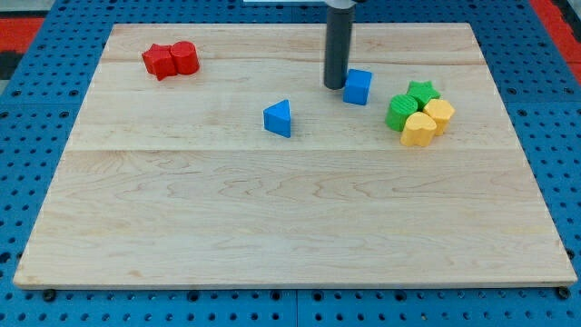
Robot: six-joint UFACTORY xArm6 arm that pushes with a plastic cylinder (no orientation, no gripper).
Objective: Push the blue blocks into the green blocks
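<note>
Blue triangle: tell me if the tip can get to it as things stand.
Probably yes. My tip sits just left of the blue cube, and the blue triangle lies further toward the view's left and bottom, with only bare board between them. The red blocks are well off that path.

Place: a robot lab or test bench, not a home.
Bench (pixel 290 227): a pale wooden board of glued planks, laid flat as a work surface.
Base (pixel 27 300): a blue plate with a regular grid of holes, showing on all sides of the board.
Edges (pixel 18 27): red strips at the view's top corners.
Rod (pixel 338 45): a dark straight rod coming down from the view's top.
Props (pixel 170 60): small plain coloured blocks, like test pieces.
</note>
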